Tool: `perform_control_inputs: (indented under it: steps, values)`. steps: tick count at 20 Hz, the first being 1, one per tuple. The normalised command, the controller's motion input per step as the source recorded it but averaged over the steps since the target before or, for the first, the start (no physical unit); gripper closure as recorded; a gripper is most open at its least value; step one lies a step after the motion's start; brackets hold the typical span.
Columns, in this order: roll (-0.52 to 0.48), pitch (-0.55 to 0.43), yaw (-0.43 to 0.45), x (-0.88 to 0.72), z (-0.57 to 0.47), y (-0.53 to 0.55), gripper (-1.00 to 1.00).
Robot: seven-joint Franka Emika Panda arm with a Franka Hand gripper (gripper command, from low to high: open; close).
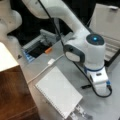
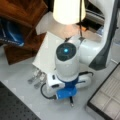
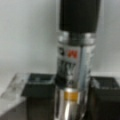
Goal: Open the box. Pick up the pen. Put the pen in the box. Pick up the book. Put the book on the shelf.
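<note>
Claw (image 3: 72, 87): clamped on the pen (image 3: 75, 50) in the wrist view, a black pad (image 3: 40, 87) at each side of the barrel; the pen lies flat, black cap at the top, silver middle with a small red mark, a yellow band low down.
Arm: in both front views the white wrist with its blue light (image 1: 95, 38) hangs over the surface and hides the claw beneath it.
Box (image 1: 110, 30): lid up, at the upper right of a front view; grey compartments (image 2: 107, 92) show at the lower right of a front view, cut off by the frame edge.
Book (image 1: 58, 91): flat on the surface at lower centre of a front view, wire binding along its lower-left edge; partly behind the arm in a front view (image 2: 46, 52).
Shelf (image 1: 12, 92): brown wood at the lower left, cream top board above it; upper left in a front view (image 2: 22, 30).
Surface (image 1: 100, 107): grey; a white cable (image 1: 45, 68) crosses it beside the book, metal strips (image 2: 37, 78) lie at the book's corner.
Room: dark behind the arm.
Hard to make out: an orange item (image 1: 48, 50) by a grey tray at upper centre.
</note>
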Motion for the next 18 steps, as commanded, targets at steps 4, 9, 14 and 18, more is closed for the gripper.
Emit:
perform_control_inputs:
  steps: [4,9,14,18]
  values:
    - [-0.133,0.050,-0.173,-0.21,0.34,0.08,1.00]
    - [-0.120,0.025,-0.244,-0.16,0.29,0.07,1.00]
    - [-0.150,-0.028,-0.336,-0.14,0.20,0.12,1.00]
    - [-0.131,0.002,-0.442,-0.11,0.23,0.25,1.00]
